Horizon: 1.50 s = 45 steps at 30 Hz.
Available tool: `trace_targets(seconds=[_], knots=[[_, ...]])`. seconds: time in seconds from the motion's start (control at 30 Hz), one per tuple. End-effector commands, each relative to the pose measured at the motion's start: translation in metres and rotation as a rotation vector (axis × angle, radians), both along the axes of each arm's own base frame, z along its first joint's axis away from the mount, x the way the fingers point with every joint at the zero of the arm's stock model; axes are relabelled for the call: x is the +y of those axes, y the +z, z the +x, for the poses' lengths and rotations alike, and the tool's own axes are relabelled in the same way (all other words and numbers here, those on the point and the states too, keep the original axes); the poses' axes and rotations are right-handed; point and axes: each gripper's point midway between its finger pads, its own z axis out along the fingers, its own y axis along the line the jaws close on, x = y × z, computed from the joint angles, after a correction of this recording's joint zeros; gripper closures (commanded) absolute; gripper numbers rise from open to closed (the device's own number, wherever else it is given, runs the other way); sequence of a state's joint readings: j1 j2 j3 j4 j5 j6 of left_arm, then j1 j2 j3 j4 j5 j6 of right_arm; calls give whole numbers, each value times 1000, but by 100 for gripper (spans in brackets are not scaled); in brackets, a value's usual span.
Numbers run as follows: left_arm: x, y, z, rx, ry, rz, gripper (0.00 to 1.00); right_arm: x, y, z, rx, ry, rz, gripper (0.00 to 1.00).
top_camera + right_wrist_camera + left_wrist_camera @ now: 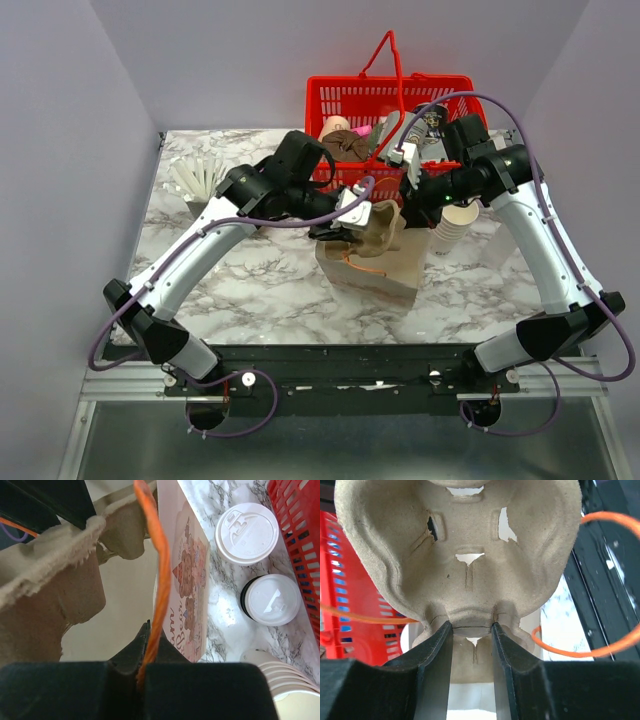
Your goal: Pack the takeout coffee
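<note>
Takeout coffee [272, 600], a small white paper cup under a round white plastic lid, standing upright on the grey-veined marble table [250, 280] just beside the brown paper bag [375, 270] on its printed side, and close to the red plastic mesh basket [345, 100]. It is outside the bag and nothing grips it. A dark crescent shows at the lid's left edge; whether this is shadow or a badly seated lid cannot be told. The cup is judged light, with a thin wall that yields to a hard squeeze, a smooth skin and a lid that may pop off. Its fill cannot be seen. The best hold is probably around the wall below the lid rim, cup kept upright, never by the lid alone. A second round white lid [246, 532] lies next to it, and a stack of lidless white paper cups [280, 675] lies nearer the right wrist. Right gripper [145, 667]: jaws closed tight on the rim of the bag's wall. Left gripper [472, 630]: jaws part closed, clamping an edge of the moulded pulp cup carrier [470, 540], which hangs at the bag's mouth. Both grippers being occupied, one would probably have to let go before the cup could be taken.
</note>
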<state>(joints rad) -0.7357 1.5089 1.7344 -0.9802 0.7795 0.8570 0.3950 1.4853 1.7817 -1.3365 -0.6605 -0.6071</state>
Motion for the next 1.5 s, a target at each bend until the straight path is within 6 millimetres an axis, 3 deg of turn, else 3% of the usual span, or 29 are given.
trace_targets(seconds=[0.0, 0.7, 1.13, 1.3, 1.47], knots=[[6, -19, -8, -41, -56, 131, 100, 4, 1, -10, 68, -12, 19, 99], [2, -46, -13, -209, -153, 479, 100, -1, -12, -6, 105, -59, -21, 99], [5, -51, 5, -223, -26, 514, 100, 0, -14, -11, 111, -46, -12, 99], [14, -65, 0, -201, -73, 586, 100, 0, -12, -12, 102, -47, -7, 99], [9, -68, -3, -191, -142, 598, 100, 2, -12, -9, 102, -48, -2, 99]])
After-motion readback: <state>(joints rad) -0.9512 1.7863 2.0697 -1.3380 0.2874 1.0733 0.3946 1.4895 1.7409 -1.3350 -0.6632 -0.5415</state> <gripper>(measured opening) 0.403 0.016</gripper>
